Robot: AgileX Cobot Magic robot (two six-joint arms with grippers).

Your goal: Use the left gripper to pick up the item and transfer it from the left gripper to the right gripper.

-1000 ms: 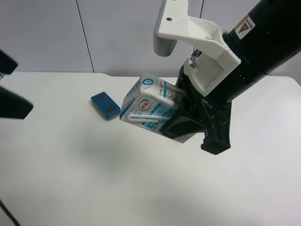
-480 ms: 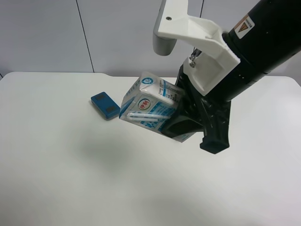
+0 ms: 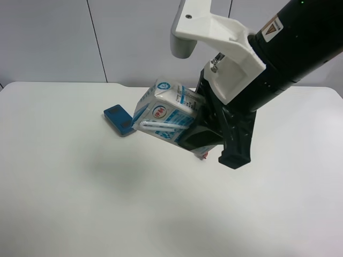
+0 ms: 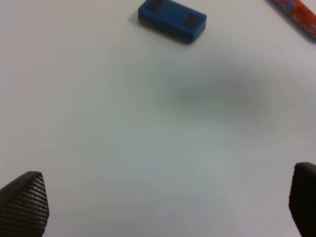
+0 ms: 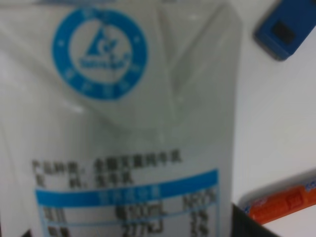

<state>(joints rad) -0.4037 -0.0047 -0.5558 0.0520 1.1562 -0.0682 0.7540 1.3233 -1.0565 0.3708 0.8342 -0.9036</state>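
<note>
Closest to me is the carton (image 5: pixel 123 123). It fills my right wrist view, so I can read its print but see almost nothing of my own jaws there. From the high camera my right gripper (image 3: pixel 214 144) looks clamped on its lower end, with a finger on either side. The carton is tilted and held clear above the table (image 3: pixel 80 203). My left gripper (image 4: pixel 163 207) is spread wide and holds nothing, with only bare tabletop between its two fingertips (image 4: pixel 24 202). It doesn't appear in the high view at all.

Farther off, the blue block (image 3: pixel 120 120) lies flat on the table. The red tube (image 4: pixel 296 12) lies apart from it, and I think the carton hangs roughly over the tube.

I judge the pick-up and the handover both done, since the carton is in my right grip alone. As far as I can see, all that is left is to keep hold of it.
</note>
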